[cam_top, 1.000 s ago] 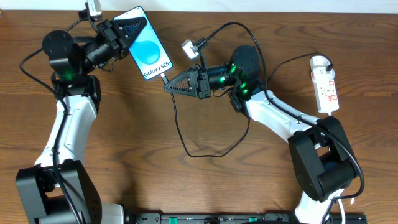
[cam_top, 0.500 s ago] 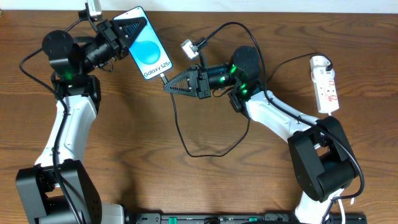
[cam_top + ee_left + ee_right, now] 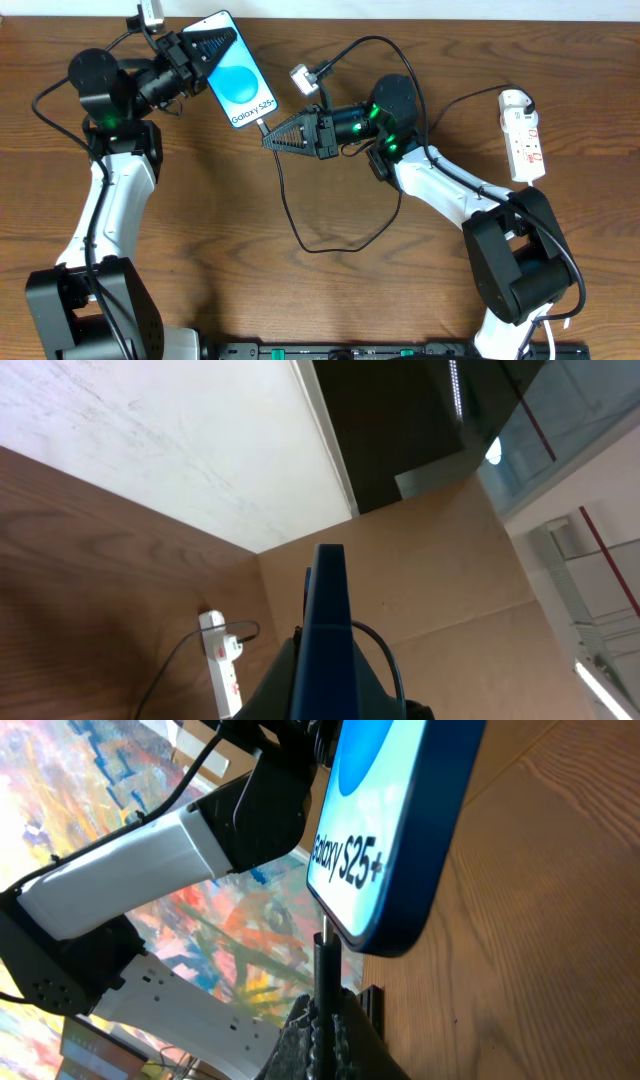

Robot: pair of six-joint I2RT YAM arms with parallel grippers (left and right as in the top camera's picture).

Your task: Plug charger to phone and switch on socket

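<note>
Left gripper (image 3: 212, 45) clamps the slick, fragile phone (image 3: 243, 88) at its top end, right gripper (image 3: 270, 142) pinches the floppy charger (image 3: 323, 960) at its stiff plug tip, best spot imo.

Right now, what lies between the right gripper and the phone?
Only the charger's plug tip, pinched in the right gripper and meeting the phone's bottom edge; the right wrist view shows it best.
</note>
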